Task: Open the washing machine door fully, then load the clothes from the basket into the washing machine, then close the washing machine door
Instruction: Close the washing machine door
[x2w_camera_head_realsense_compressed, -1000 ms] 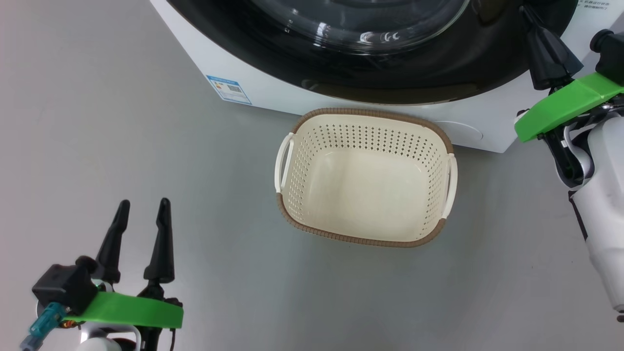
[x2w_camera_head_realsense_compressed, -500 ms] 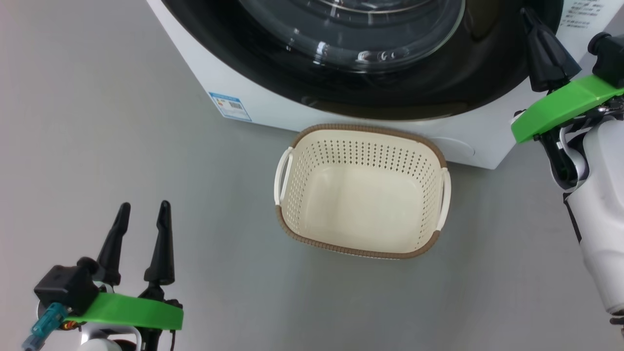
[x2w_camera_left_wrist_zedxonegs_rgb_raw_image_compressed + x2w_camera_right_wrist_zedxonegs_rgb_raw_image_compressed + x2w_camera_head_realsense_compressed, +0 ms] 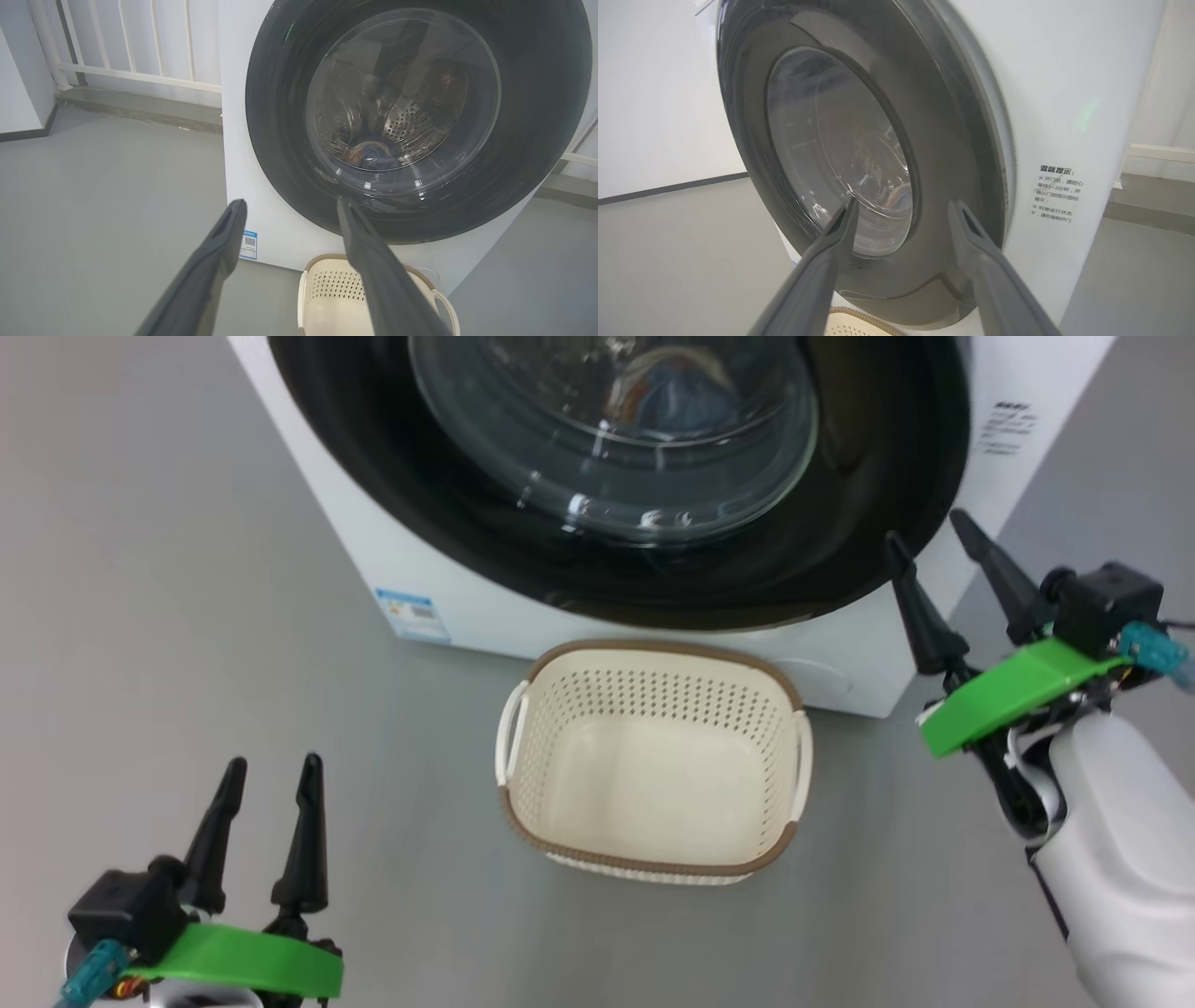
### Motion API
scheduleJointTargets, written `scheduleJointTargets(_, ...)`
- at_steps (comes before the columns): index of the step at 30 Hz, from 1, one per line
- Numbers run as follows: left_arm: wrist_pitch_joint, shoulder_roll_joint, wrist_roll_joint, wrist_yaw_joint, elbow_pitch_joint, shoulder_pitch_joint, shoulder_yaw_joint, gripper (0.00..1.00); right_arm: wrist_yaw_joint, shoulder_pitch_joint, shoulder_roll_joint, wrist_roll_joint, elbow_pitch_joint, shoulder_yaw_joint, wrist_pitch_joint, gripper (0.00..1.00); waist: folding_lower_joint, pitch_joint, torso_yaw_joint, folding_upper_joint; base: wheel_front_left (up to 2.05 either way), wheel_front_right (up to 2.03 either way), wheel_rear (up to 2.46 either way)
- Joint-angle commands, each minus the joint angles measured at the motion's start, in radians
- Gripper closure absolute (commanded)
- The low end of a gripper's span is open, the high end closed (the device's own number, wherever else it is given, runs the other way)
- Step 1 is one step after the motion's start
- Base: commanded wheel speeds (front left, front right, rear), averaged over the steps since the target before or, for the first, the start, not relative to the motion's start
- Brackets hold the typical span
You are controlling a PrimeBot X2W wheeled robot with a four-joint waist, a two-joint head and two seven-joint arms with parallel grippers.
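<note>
Left tool (image 3: 275,763) and right tool (image 3: 926,527) spread apart (clothes (image 3: 372,155) behind the shut washing machine door (image 3: 607,457)).

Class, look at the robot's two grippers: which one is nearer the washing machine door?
The right gripper, open beside the washing machine door's lower right edge; the left gripper is high over the floor, left of the basket.

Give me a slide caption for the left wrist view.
Open left pincer faces the shut washing machine door, clothes visible through it, basket below.
</note>
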Motion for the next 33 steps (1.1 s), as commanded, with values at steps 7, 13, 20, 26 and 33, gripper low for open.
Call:
scheduleJointTargets(7,-0.006,0.038,0.002,-0.002,-0.008,0.029,0.032,0.0,-0.002,0.149,0.029,0.025,-0.128,0.003,-0.005,0.0,0.0,-0.124,-0.116,0.0,0.0,0.0,0.0)
scheduleJointTargets(13,-0.006,0.042,0.007,-0.002,-0.002,0.069,0.047,0.0,-0.002,0.257,0.035,0.031,-0.173,-0.001,-0.005,0.0,0.0,-0.187,-0.178,0.0,0.0,0.0,0.0)
scheduleJointTargets(20,-0.006,0.039,0.011,-0.002,-0.011,0.097,0.064,0.0,-0.002,0.348,0.037,0.035,-0.218,-0.026,-0.005,0.0,0.0,-0.222,-0.238,0.0,0.0,0.0,0.0)
scheduleJointTargets(26,-0.006,0.041,-0.022,-0.002,-0.017,0.123,0.064,0.0,-0.002,0.411,0.04,0.037,-0.25,-0.054,-0.005,0.0,0.0,-0.244,-0.272,0.0,0.0,0.0,0.0)
scheduleJointTargets(33,-0.006,0.047,-0.049,-0.002,-0.003,0.144,0.06,0.0,-0.002,0.469,0.045,0.029,-0.28,-0.084,-0.005,0.0,0.0,-0.266,-0.287,0.0,0.0,0.0,0.0)
